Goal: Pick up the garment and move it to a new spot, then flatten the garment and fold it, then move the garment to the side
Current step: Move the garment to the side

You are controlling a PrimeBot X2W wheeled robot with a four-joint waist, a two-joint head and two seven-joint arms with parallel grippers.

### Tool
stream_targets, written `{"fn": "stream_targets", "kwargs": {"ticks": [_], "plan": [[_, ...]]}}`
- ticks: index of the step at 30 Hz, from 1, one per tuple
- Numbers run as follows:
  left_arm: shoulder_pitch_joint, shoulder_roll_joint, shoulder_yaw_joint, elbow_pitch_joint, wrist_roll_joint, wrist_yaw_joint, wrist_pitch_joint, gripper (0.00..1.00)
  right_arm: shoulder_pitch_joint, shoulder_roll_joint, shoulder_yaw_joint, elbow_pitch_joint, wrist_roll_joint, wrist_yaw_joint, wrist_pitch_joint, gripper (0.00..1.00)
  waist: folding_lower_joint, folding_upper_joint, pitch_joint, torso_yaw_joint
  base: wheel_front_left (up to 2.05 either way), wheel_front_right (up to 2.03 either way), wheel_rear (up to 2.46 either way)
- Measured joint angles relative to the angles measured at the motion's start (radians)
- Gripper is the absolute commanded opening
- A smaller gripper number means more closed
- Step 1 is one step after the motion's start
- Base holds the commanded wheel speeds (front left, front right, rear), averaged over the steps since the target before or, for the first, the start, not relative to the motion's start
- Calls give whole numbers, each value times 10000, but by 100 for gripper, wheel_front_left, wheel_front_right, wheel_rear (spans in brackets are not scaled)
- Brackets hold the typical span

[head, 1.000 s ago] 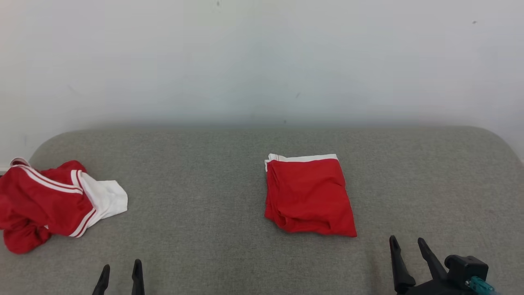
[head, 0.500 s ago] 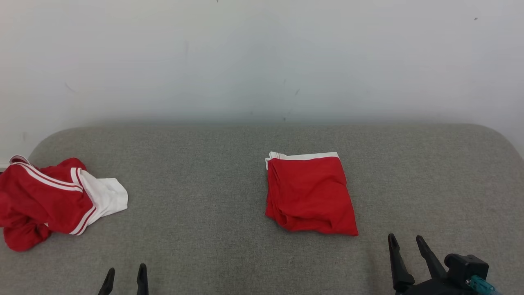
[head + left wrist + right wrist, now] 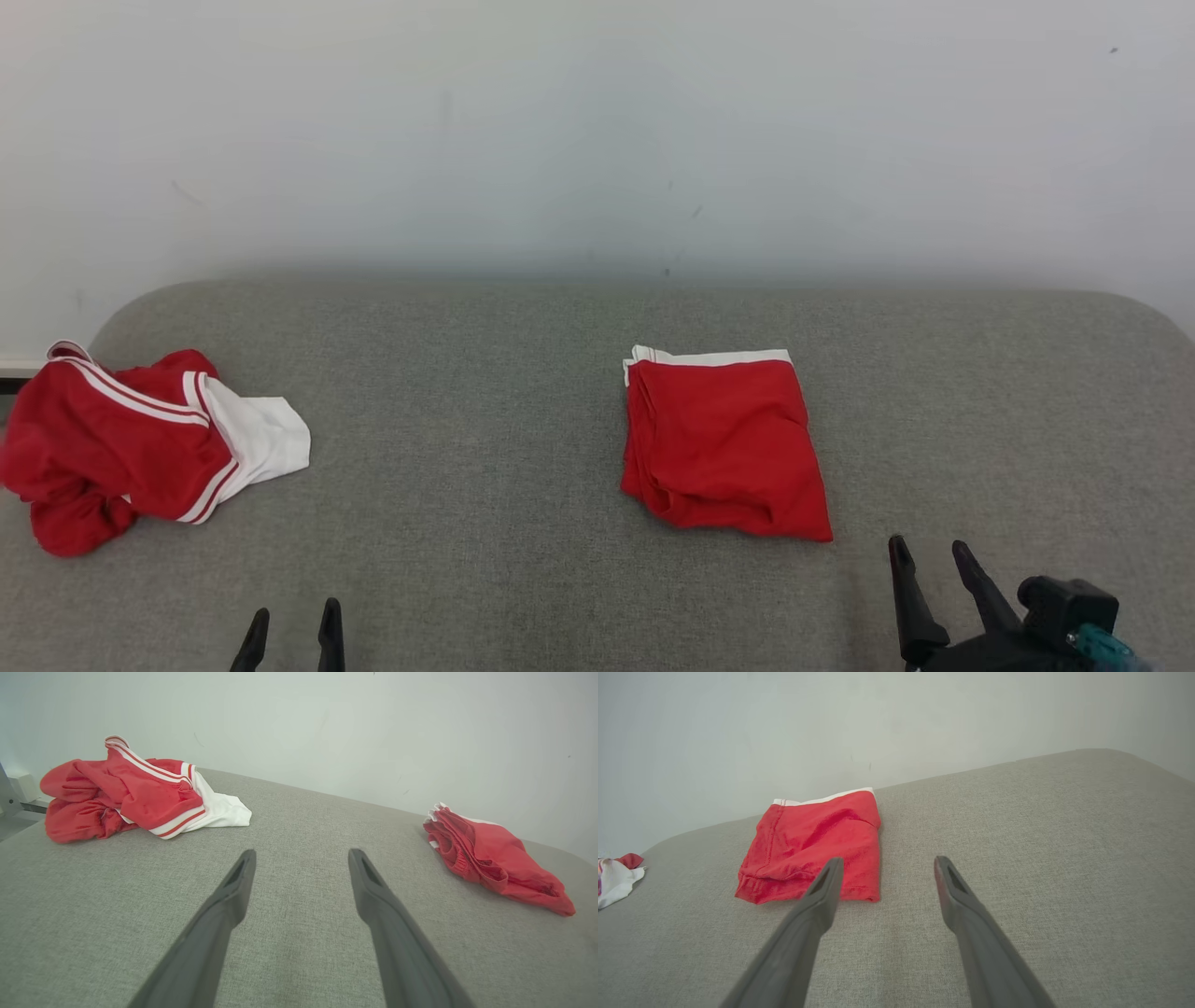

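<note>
Looking down from the head view, the folded garment (image 3: 724,443) lies right of centre on the grey cloth-covered bench (image 3: 485,420), a red block with a white band along its far edge. A crumpled garment (image 3: 121,448), red and white, is heaped at the far left, well apart from it. The left hand (image 3: 294,612) shows at the bottom edge left of centre, and the right hand (image 3: 928,546) at the lower right, near the folded garment's closest corner. Both are released and hold nothing.

From the left wrist view, the left hand's two fingers stand wide apart over bare cloth. The crumpled garment sits at the upper left and the folded garment at the right edge, showing its stacked layers side-on.

From the right wrist view, the right hand is spread the same way, with the folded garment just beyond its left finger, in the middle left of the frame.

I take the folded garment to be the piece in hand, with only the move aside left. It looks light, thin and limp, so the layers would likely slide apart if lifted by one corner. The thick folded edge nearest the right hand seems the better hold, pinching through all layers, perhaps with the left hand steadying the opposite side.
</note>
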Motion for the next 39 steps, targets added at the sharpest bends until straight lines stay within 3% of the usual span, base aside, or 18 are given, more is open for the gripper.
{"fn": "stream_targets", "kwargs": {"ticks": [4, 7, 10, 11, 14, 18, 26, 39], "plan": [[-59, -42, 59, 31, 0, -27, 0, 100, -665, 0, -127, 163, 155, 0, 1083, 100, 0, 0, -15, 81, 0, 0, 0], [-96, -88, 35, 79, 19, -105, 0, 100, -1475, -31, -61, 560, 209, 0, 3037, 100, 0, 0, 6, 151, 0, 0, 0], [-159, -109, -25, 146, 48, -182, 0, 100, -2381, -38, -727, 1022, 169, 0, 5085, 100, 0, 0, 53, 279, 0, 0, 0], [-159, -109, -25, 146, 48, -182, 0, 100, -2381, -38, -727, 1022, 169, 0, 5085, 100, 0, 0, 53, 279, 0, 0, 0], [-283, -79, -192, 291, 52, -270, 67, 100, -3262, -50, -1333, 1321, -228, 0, 6663, 100, 0, 0, 149, 441, 0, 0, 0], [-570, 23, -431, 307, 56, -357, 316, 100, -4505, -44, -1946, 1609, -1104, 0, 7800, 100, 0, 0, 397, 694, 0, 0, 0], [-1325, -52, -867, 184, 48, -437, 443, 100, -5892, -242, -2909, 2654, -2368, 0, 8466, 100, 1, 1, 1262, 1267, 0, 0, 0], [-1533, -100, -1104, 290, 40, -445, 337, 100, -6461, -451, -3126, 4217, -3149, 0, 7612, 100, 2, 2, 2316, 2217, 0, 0, 0]]}}
